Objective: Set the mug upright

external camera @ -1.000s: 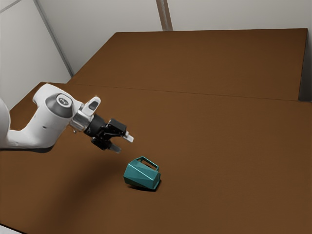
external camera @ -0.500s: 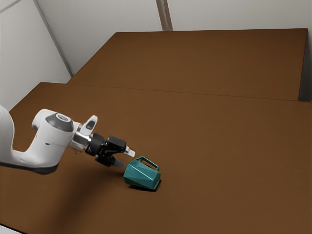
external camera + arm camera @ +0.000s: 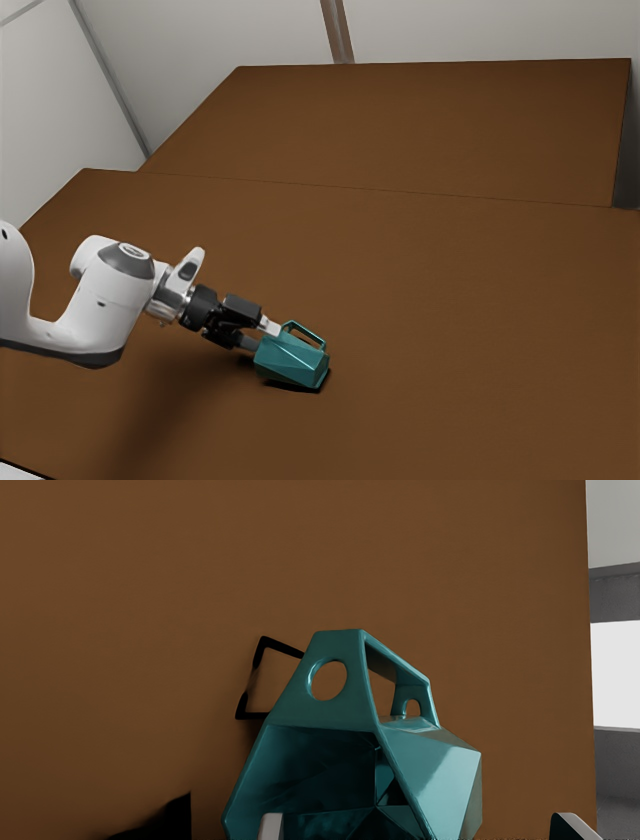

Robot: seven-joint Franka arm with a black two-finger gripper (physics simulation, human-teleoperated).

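Observation:
The teal faceted mug [image 3: 291, 359] lies on its side on the brown table, its handle up toward the exterior view's upper right. My gripper [image 3: 264, 337] is at the mug's end that faces the arm, with its fingers spread. In the wrist view the mug [image 3: 430, 765] shows its open mouth toward the hand. There the gripper [image 3: 415, 826] stands open, one fingertip in front of the mouth and the other out past the mug's outer side. The mug's lower part is cut off there.
The brown table [image 3: 450, 300] extends around the mug, with a raised-looking brown section [image 3: 430, 130] farther back. Pale walls [image 3: 480, 30] stand behind it. Dark shadows of the hand and mug fall on the tabletop.
My gripper has come down and toward the exterior view's right, from above the mug to its near end. Over the last half second it moved only a little. The mug has not moved.

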